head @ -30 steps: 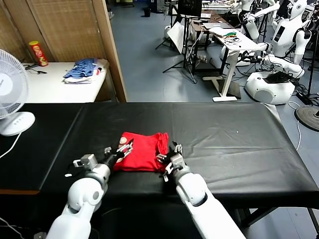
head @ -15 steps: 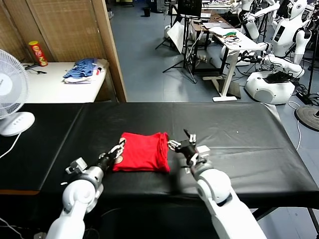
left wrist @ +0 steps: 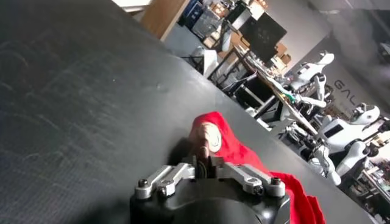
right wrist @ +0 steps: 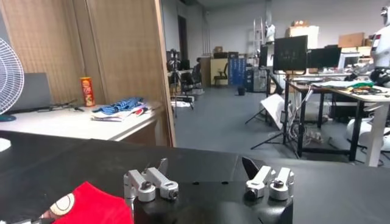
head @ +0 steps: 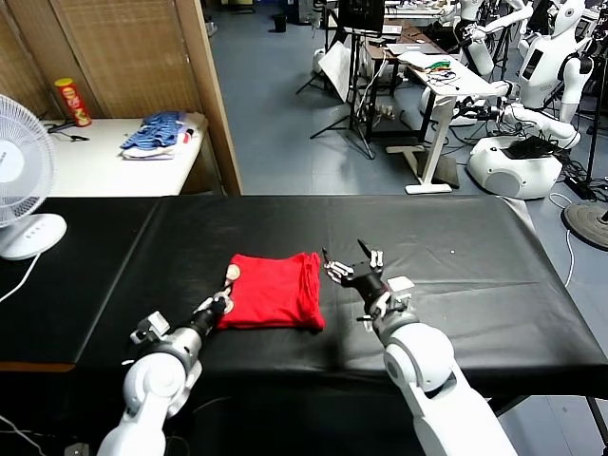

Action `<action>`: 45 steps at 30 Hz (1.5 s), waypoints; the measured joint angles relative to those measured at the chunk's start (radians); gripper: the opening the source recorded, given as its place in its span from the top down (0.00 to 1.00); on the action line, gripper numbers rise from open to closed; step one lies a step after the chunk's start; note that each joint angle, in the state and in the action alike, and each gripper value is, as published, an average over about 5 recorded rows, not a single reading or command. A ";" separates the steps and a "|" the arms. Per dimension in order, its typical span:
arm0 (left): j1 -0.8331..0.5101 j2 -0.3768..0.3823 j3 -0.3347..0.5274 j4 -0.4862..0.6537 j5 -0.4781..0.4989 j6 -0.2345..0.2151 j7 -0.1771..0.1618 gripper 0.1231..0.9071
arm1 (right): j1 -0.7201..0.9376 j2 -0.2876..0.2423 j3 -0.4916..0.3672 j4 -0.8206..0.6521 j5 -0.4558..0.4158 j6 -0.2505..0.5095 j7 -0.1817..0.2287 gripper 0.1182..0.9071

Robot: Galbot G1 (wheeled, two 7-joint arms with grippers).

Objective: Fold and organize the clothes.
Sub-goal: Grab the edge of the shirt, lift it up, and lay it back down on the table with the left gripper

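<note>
The red T-shirt [head: 274,291] lies folded into a compact, roughly square bundle on the black table cover [head: 456,275], a little toward the robot's left of the cover's middle and close to its near edge. A bit of the cartoon print, brown and white, peeks out at the bundle's left corner, and in the left wrist view the same printed corner [left wrist: 208,137] stands up from the cloth just ahead of the fingers.

The left gripper [head: 218,306] sits low over the cover at that left corner of the T-shirt. Its jaws are closing on the edge of the fabric, about to pinch the printed corner between the fingertips.

The right gripper [head: 353,267] hovers just beside the T-shirt's right edge, apart from it, with its jaws spread wide and nothing between them. From the right wrist view the spread fingers [right wrist: 150,180] point across the cover, and a red corner of the T-shirt [right wrist: 91,206] with a scrap of print shows beside them.

Beyond the T-shirt, past the far left end of the cover, a white side table [head: 104,161] carries a blue striped pile of clothes [head: 157,133] and a red and yellow snack can [head: 72,102]. A white desk fan [head: 21,176] stands at the cover's left end, well apart from the T-shirt.
</note>
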 joint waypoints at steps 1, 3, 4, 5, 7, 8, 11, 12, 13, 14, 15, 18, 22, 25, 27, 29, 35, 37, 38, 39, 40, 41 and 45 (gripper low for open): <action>-0.002 0.000 -0.001 -0.002 0.009 0.004 -0.001 0.96 | -0.004 0.002 0.003 0.002 -0.002 0.000 0.004 0.14; -0.009 0.004 0.000 -0.006 0.049 0.012 -0.003 0.98 | -0.011 0.006 0.009 0.006 -0.010 -0.004 0.012 0.14; -0.013 0.009 0.002 -0.009 0.080 0.017 -0.002 0.98 | -0.016 0.009 0.013 0.009 -0.019 -0.008 0.018 0.14; -0.017 0.014 0.006 -0.011 0.117 0.022 0.000 0.98 | -0.021 0.012 0.017 0.012 -0.030 -0.014 0.023 0.14; -0.026 0.031 0.014 -0.015 0.213 0.033 0.008 0.98 | -0.035 0.018 0.027 0.019 -0.059 -0.031 0.035 0.14; -0.030 0.042 0.017 -0.016 0.266 0.038 0.013 0.98 | -0.044 0.021 0.033 0.023 -0.075 -0.041 0.040 0.14; -0.039 0.085 0.022 -0.017 0.431 0.045 0.028 0.98 | -0.074 0.028 0.054 0.034 -0.137 -0.076 0.052 0.14; -0.040 0.103 0.022 -0.016 0.482 0.044 0.034 0.98 | -0.085 0.030 0.062 0.038 -0.162 -0.087 0.054 0.14; -0.041 0.123 0.022 -0.016 0.530 0.043 0.039 0.98 | -0.097 0.033 0.070 0.043 -0.184 -0.098 0.055 0.14; -0.040 0.143 0.021 -0.016 0.572 0.040 0.044 0.98 | -0.109 0.035 0.078 0.048 -0.204 -0.107 0.055 0.14; -0.039 0.165 0.019 -0.016 0.613 0.036 0.049 0.98 | -0.121 0.038 0.086 0.054 -0.220 -0.114 0.055 0.14; -0.032 0.237 0.006 -0.017 0.717 0.026 0.058 0.98 | -0.158 0.049 0.110 0.075 -0.247 -0.127 0.055 0.14; -0.018 0.343 -0.018 -0.023 0.808 0.022 0.065 0.98 | -0.195 0.060 0.135 0.097 -0.261 -0.131 0.056 0.14; -0.006 0.430 -0.043 -0.031 0.860 0.024 0.068 0.98 | -0.211 0.067 0.146 0.105 -0.266 -0.133 0.057 0.14; 0.001 0.485 -0.061 -0.042 0.896 0.031 0.067 0.98 | -0.217 0.073 0.149 0.107 -0.269 -0.133 0.057 0.14; 0.008 0.528 -0.077 -0.060 0.932 0.045 0.066 0.98 | -0.222 0.080 0.150 0.109 -0.272 -0.133 0.058 0.14; 0.009 0.551 -0.059 -0.173 0.881 0.098 0.060 0.98 | -0.236 0.085 0.157 0.114 -0.279 -0.134 0.057 0.14; 0.002 0.526 -0.026 -0.214 0.811 0.108 0.049 0.98 | -0.242 0.081 0.165 0.119 -0.279 -0.134 0.056 0.14; -0.003 0.508 -0.005 -0.230 0.770 0.114 0.040 0.98 | -0.245 0.078 0.170 0.122 -0.278 -0.135 0.056 0.14; -0.008 0.487 0.019 -0.242 0.724 0.121 0.029 0.98 | -0.249 0.075 0.175 0.124 -0.278 -0.135 0.056 0.14; -0.014 0.463 0.046 -0.250 0.677 0.126 0.018 0.98 | -0.252 0.072 0.180 0.127 -0.277 -0.135 0.055 0.14; -0.021 0.438 0.073 -0.255 0.634 0.131 0.009 0.98 | -0.255 0.070 0.184 0.129 -0.275 -0.136 0.054 0.14; -0.053 0.332 0.179 -0.248 0.547 0.132 0.002 0.98 | -0.268 0.059 0.193 0.142 -0.252 -0.136 0.043 0.14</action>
